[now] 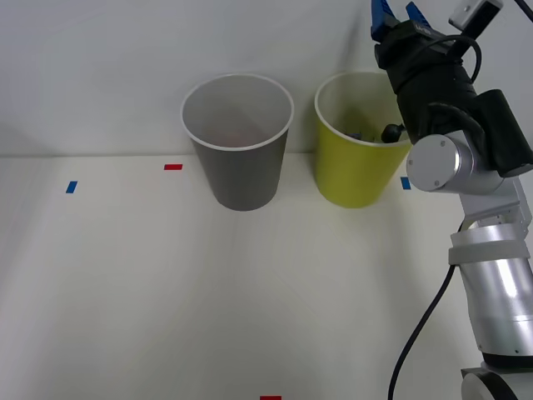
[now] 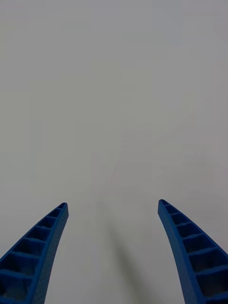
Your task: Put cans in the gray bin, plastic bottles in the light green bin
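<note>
Front view, left to right, all placed off the gray bin (image 1: 239,142): I see a blue tape mark (image 1: 72,187) well to its left on the white table (image 1: 166,283), then a red tape mark (image 1: 173,167) nearer, still left of it. Gray bin stands upright, pale inside, I can't make out any contents. Just right of it, close but not touching, is the light green bin (image 1: 358,142), also upright. Inside that one I see dark shapes, one with a black cap (image 1: 390,131), likely the plastic bottles; too small to tell how many. My right gripper (image 1: 396,17) hangs up and to the right of the gray bin, above the green bin's far right rim, arm partly covering that rim. Jaws spread apart, holding nothing. Wrist view agrees: both blue fingers (image 2: 38,256) wide apart over plain pale surface.
</note>
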`<action>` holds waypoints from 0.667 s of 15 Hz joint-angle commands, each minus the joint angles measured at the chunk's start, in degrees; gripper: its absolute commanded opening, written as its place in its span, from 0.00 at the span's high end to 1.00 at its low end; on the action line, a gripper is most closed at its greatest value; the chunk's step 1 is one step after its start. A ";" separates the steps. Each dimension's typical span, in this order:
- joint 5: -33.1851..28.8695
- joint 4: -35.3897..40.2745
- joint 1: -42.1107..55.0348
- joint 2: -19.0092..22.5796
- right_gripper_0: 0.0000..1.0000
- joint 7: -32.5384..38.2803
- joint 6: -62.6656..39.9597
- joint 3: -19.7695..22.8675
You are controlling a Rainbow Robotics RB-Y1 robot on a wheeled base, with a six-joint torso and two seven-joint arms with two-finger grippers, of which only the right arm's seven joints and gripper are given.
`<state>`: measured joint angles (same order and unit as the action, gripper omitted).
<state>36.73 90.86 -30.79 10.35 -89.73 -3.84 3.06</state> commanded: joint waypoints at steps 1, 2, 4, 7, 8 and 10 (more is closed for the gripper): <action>0.44 0.02 0.11 0.11 0.37 -0.01 1.21 -0.16; 0.53 0.55 0.20 0.46 0.38 0.17 1.47 -0.51; 0.88 3.01 1.43 1.25 0.38 0.34 1.47 -1.13; 1.67 9.86 8.81 4.68 0.38 1.05 4.99 -4.38; 1.94 11.36 11.54 5.47 0.38 1.31 7.53 -5.52; 1.67 14.26 17.43 6.35 0.38 0.96 12.98 -7.46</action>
<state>38.57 103.32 -16.16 16.01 -88.57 6.45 -3.22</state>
